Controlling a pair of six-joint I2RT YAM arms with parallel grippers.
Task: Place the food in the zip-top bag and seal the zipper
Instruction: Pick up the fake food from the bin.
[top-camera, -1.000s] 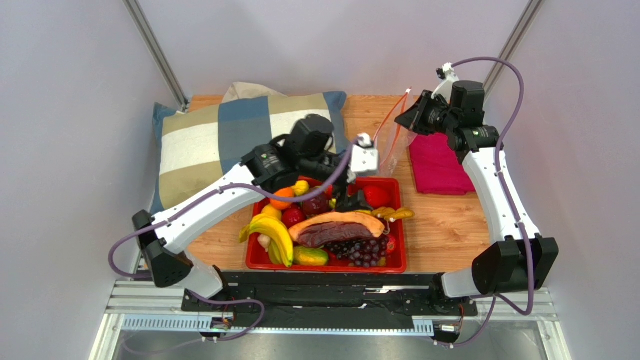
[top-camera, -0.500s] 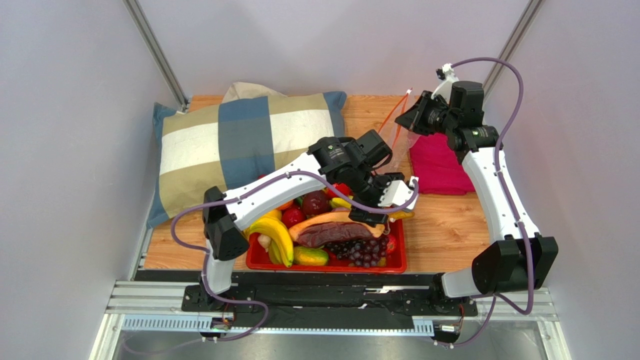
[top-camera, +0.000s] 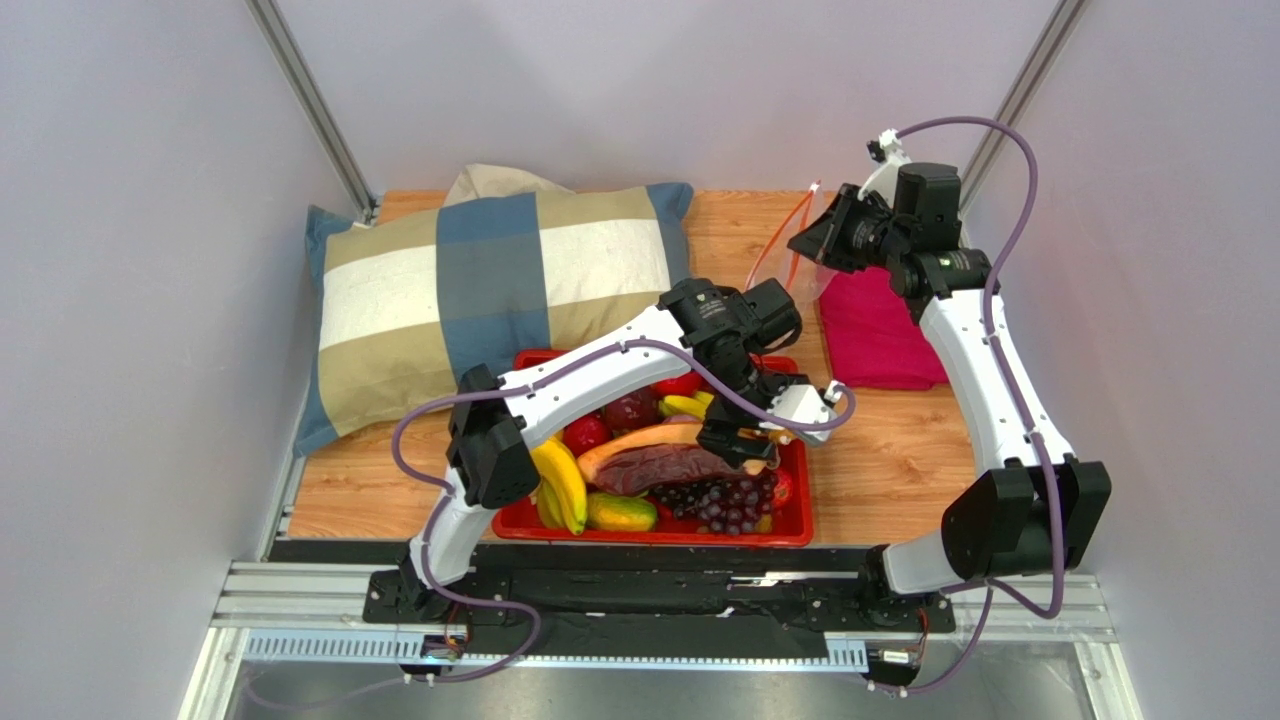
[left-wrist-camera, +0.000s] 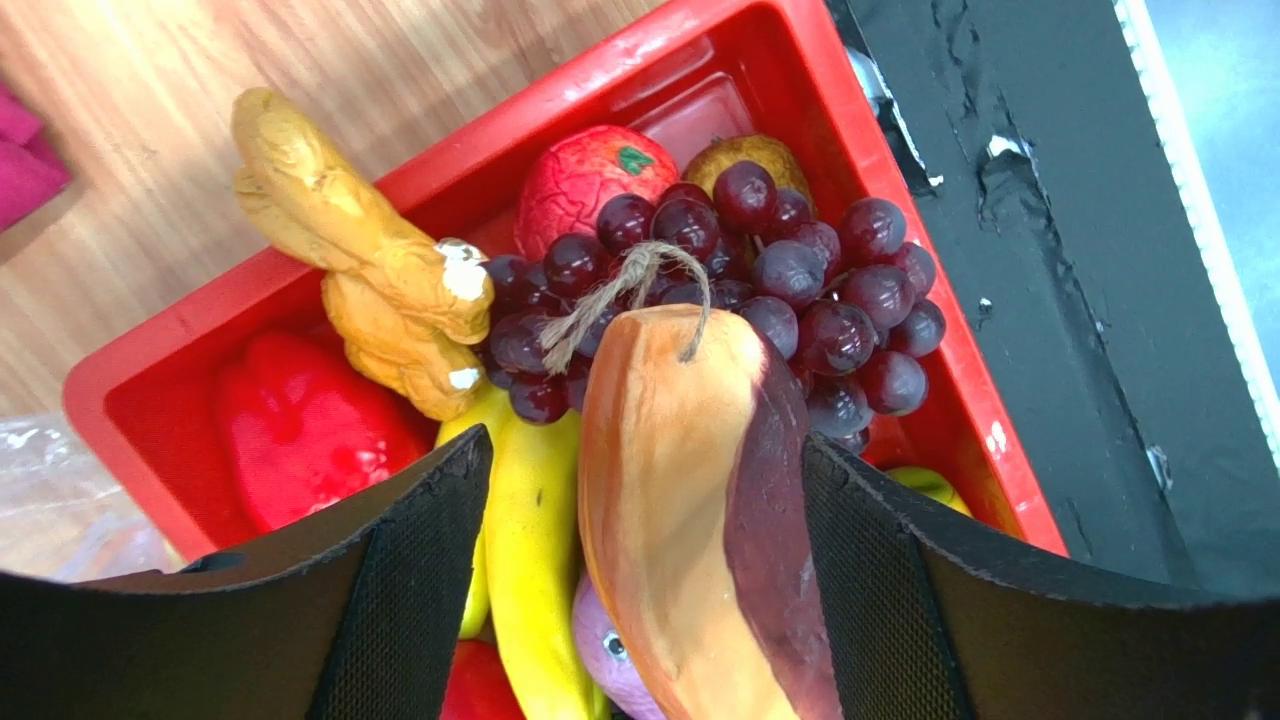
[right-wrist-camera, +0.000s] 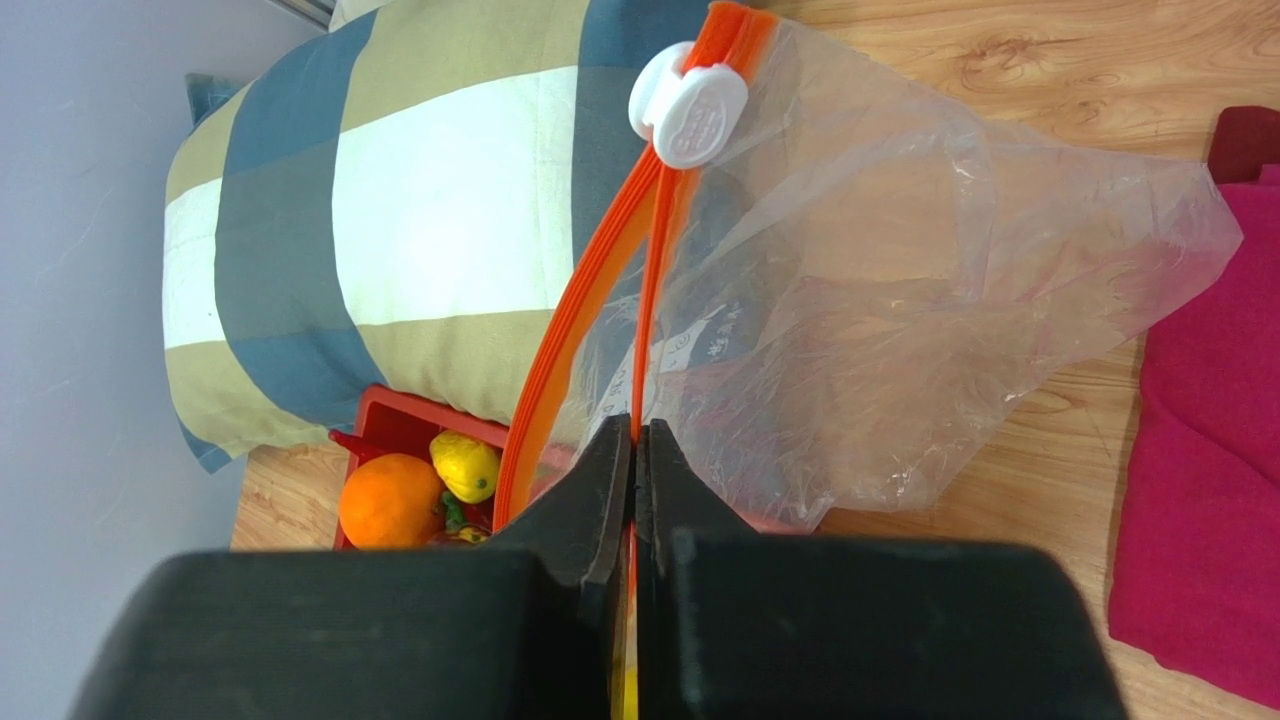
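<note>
The long orange-rimmed slice (top-camera: 661, 458) with maroon flesh lies on top of the fruit in the red tray (top-camera: 800, 518). My left gripper (top-camera: 747, 435) is open just above it. In the left wrist view the slice (left-wrist-camera: 676, 495) sits between the two spread fingers (left-wrist-camera: 406, 585), with a gap only on the left side. A pink-purple onion-like ball (left-wrist-camera: 609, 653) peeks out under the slice. My right gripper (top-camera: 824, 240) is shut on the red-orange zipper (right-wrist-camera: 579, 345) and holds the clear zip-top bag (right-wrist-camera: 932, 285) up at the back of the table. The bag's white slider (right-wrist-camera: 688, 105) is at the far end.
The tray also holds bananas (top-camera: 559, 477), dark grapes (left-wrist-camera: 781, 270), a ginger root (left-wrist-camera: 353, 255), a red pepper (left-wrist-camera: 308, 428) and an orange (right-wrist-camera: 388, 503). A checked pillow (top-camera: 451, 285) lies at the back left. A folded magenta cloth (top-camera: 879, 330) lies under the right arm.
My left arm has moved mainly down, with its open gripper now over the slice. The right gripper still holds the bag, hardly moved.
</note>
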